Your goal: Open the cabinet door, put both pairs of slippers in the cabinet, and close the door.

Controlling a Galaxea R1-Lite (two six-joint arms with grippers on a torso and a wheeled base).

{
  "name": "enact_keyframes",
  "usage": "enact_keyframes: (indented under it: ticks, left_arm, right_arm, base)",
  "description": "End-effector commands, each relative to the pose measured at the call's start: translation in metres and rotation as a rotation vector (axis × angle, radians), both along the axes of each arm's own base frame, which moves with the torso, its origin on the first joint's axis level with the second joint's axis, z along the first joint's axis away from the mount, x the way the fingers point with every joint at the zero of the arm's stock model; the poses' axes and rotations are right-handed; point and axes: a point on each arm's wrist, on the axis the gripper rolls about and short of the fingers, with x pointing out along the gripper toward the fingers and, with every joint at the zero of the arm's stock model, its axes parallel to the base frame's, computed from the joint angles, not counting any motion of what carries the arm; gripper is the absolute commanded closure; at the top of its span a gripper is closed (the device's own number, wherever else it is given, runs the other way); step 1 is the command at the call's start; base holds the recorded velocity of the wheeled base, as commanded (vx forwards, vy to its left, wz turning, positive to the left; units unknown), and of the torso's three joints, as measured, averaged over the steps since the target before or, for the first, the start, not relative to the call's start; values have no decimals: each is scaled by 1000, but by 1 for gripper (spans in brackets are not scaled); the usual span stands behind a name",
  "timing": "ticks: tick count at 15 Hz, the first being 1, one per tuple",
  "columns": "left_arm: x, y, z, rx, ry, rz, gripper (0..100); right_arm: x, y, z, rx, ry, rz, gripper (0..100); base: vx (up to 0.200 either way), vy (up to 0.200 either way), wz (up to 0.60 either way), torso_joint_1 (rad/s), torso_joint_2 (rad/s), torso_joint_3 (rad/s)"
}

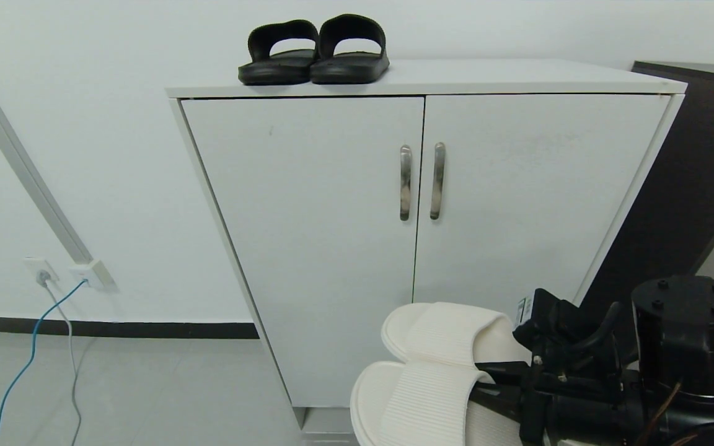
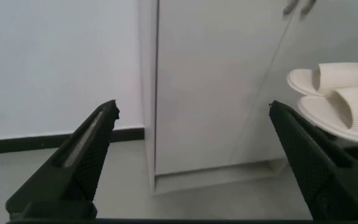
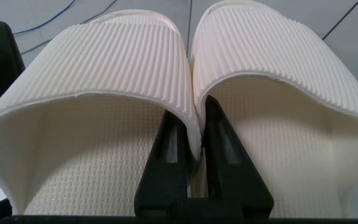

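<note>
The white cabinet (image 1: 307,248) stands against the wall with both doors closed, and two metal handles (image 1: 405,183) meet at its middle. A pair of black slippers (image 1: 313,52) rests on the cabinet's top, left of centre. My right gripper (image 1: 506,378) is low in front of the right door, shut on a pair of cream ribbed slippers (image 1: 431,371). Its fingers (image 3: 166,155) pinch the two inner strap edges together, so the cream slippers (image 3: 123,81) lie side by side. My left gripper (image 2: 191,109) is open and holds nothing. It faces the cabinet (image 2: 210,93) low down, with the cream slippers (image 2: 337,93) off to its side.
A wall socket (image 1: 41,272) with a blue cable (image 1: 28,353) and a grey cable is low on the wall, left of the cabinet. A dark panel (image 1: 691,186) stands right of the cabinet. Bare grey floor (image 1: 146,390) lies before the left door.
</note>
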Motion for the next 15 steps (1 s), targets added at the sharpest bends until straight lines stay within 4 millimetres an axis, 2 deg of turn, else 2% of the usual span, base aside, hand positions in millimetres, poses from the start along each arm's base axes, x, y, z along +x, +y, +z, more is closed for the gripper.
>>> enact_keyframes:
  ticks: [1,4,5,7,11,12,15]
  left_arm:
    - [43,-2,24,10,154,-75,0]
    - [71,-9,41,44,144,-204,0]
    - [85,-15,53,50,120,-257,0]
    - [99,-24,66,53,108,-328,0]
    - [140,-59,95,62,69,-491,0]
    - [144,-63,97,59,60,-508,0]
    - [172,-101,103,48,57,-629,0]
  right_arm:
    - [0,0,-2,-6,4,0,100]
    - [0,0,-3,-7,5,0,100]
    - [0,0,-3,-7,5,0,100]
    - [0,0,-3,-8,6,0,100]
    - [1,1,-5,-13,12,1,100]
    - [1,1,-5,-13,12,1,100]
    - [1,1,-6,-16,14,1,100]
  base:
    - [0,0,0,0,0,0]
    - [0,0,0,0,0,0]
    - [0,0,0,0,0,0]
    - [0,0,0,0,0,0]
    - [0,0,0,0,0,0]
    - [0,0,0,0,0,0]
    - [0,0,0,0,0,0]
